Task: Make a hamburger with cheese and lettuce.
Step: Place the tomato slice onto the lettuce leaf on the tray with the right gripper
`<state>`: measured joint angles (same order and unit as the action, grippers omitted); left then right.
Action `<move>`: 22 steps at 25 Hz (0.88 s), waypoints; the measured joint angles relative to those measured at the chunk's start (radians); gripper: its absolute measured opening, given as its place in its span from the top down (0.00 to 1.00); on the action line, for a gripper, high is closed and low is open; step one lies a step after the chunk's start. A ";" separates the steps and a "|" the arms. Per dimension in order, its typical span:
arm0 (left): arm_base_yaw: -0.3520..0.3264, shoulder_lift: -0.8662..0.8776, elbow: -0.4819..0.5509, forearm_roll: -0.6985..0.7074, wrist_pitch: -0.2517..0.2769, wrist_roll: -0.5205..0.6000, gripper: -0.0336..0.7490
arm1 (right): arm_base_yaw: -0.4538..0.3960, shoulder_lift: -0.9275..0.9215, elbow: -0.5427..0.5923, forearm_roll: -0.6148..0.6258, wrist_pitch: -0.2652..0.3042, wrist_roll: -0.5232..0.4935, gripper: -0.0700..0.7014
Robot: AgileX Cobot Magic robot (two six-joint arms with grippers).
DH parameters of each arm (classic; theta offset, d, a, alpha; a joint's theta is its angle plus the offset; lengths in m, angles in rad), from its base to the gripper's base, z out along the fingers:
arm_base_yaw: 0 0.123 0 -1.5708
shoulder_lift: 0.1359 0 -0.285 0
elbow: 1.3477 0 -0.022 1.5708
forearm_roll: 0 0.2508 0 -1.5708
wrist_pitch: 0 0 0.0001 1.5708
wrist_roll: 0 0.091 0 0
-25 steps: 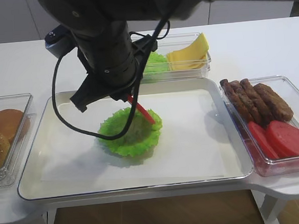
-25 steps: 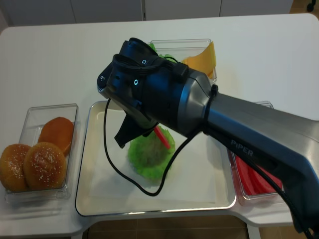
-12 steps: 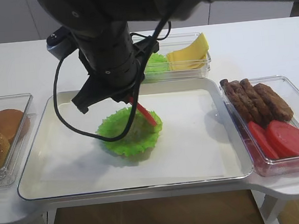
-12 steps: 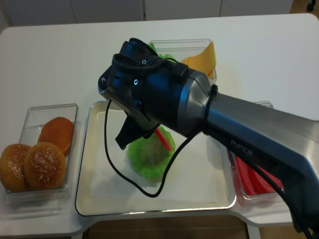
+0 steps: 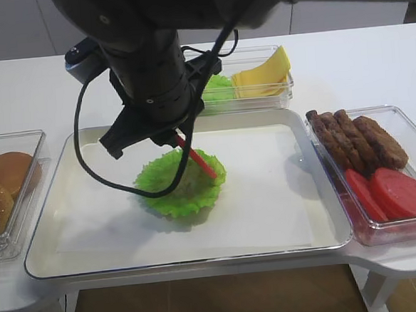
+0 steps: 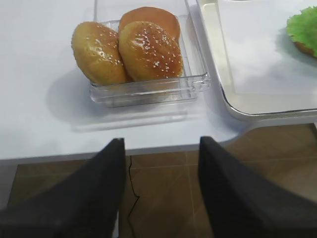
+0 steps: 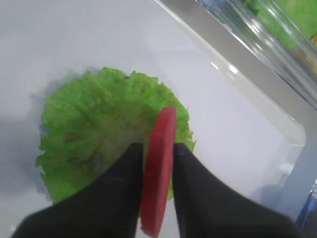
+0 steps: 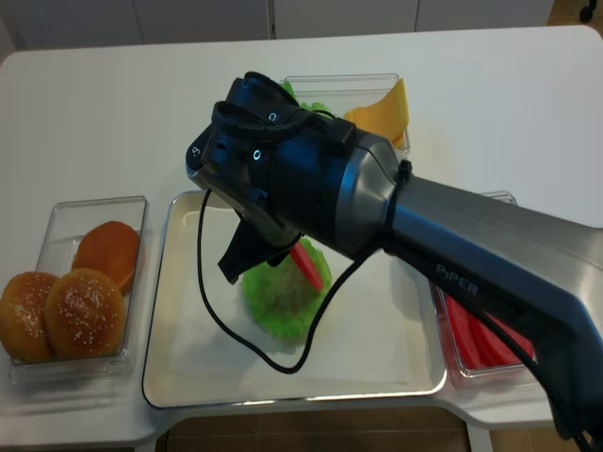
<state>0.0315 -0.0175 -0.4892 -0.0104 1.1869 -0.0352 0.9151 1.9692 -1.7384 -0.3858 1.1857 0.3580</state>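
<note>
Red tomato slice [image 7: 158,168] is standing on edge btwn our right gripper's [image 7: 157,163] fingers [image 7: 121,191], still pinched, just over the lettuce [image 7: 99,134] lying flat mid-tray [image 5: 58,252]. Cheese [image 5: 263,73] is sitting in the far container w/ more greens. Left gripper [image 6: 161,183] is hovering off the bench's [image 6: 44,129] near-left edge, fingers spread, grasping nothing.

The bulky dark right arm [image 8: 311,188] hides part of the ruffled green lettuce leaf [image 8: 283,297] in both high views. The red round tomato slice [image 7: 158,171] is cut off by the right wrist view's bottom edge, and the clear container of green leaves [image 7: 277,29] is blurred.
</note>
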 joint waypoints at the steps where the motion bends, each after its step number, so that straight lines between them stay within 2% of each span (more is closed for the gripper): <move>1: 0.000 0.000 0.000 0.000 0.000 0.000 0.50 | 0.000 0.000 0.000 0.002 0.002 0.000 0.69; 5: 0.000 0.000 0.000 0.000 0.000 0.000 0.50 | 0.000 0.000 0.000 0.005 0.002 0.003 0.61; 11: 0.000 0.000 0.000 0.000 0.000 0.000 0.50 | 0.000 0.000 0.000 0.007 0.002 0.006 0.42; 22: 0.000 0.000 0.000 0.000 0.000 0.000 0.50 | 0.000 0.000 0.000 0.049 -0.004 0.010 0.30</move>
<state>0.0315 -0.0175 -0.4892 -0.0104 1.1869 -0.0352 0.9151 1.9692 -1.7384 -0.3367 1.1816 0.3679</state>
